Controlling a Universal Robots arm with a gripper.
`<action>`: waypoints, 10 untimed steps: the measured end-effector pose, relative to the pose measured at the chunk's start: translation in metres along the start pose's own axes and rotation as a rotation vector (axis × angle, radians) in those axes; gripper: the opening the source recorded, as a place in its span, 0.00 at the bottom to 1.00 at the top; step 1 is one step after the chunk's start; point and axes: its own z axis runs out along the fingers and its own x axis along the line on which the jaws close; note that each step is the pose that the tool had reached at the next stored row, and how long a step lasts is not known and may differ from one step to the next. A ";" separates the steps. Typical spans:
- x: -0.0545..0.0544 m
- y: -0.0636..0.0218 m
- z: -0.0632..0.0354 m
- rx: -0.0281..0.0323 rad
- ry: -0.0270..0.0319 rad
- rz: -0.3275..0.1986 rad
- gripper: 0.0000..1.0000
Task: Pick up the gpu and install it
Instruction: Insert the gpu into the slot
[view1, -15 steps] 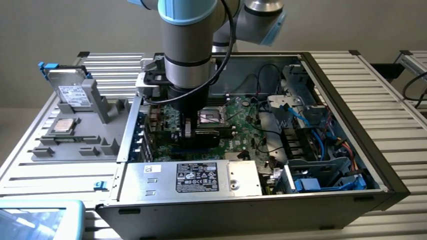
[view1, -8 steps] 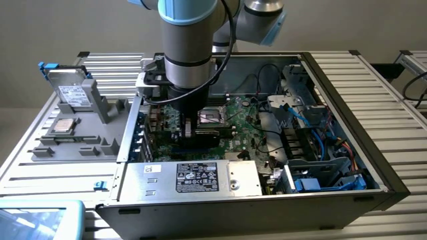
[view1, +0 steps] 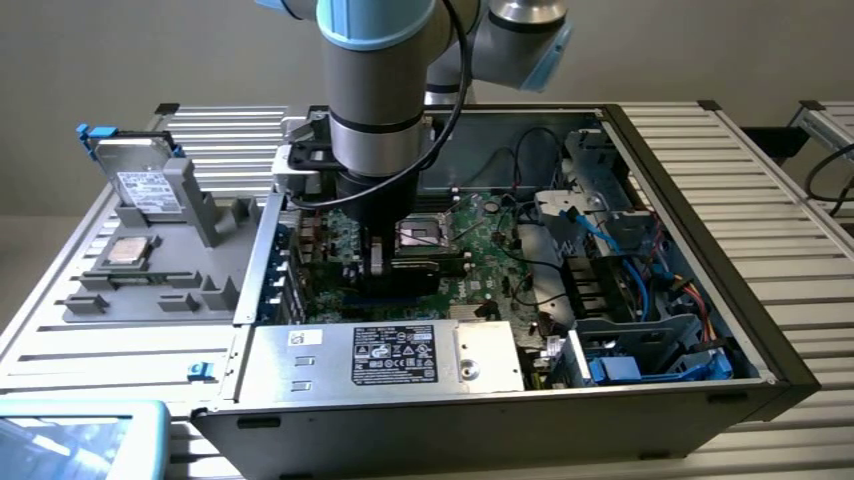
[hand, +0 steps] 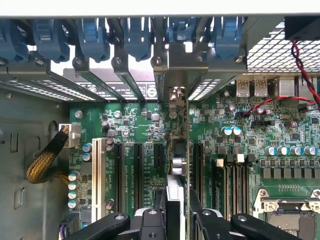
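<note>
Green motherboard (hand: 135, 125) just below. Gripped edge-on between the narrowed fingers (hand: 150, 223) of the gripper (hand: 177, 221), the gpu (hand: 178, 170) upright above the slots near the case (hand: 272, 47) rear edge, long axis running toward that edge.

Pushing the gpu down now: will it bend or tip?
Likely stiff: the gpu looks like a thin rigid board, so it should not droop. Held upright, edge-on in the end effector, it may tilt if pushed off-line. Probably fragile, as are the motherboard parts close beside it.
</note>
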 end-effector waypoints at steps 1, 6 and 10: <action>0.000 0.0000 0.0000 0.0000 0.0000 0.000 0.28; 0.000 0.0002 0.0001 -0.0014 0.0000 -0.001 0.28; 0.000 0.0002 0.0001 -0.0127 0.0002 -0.001 0.28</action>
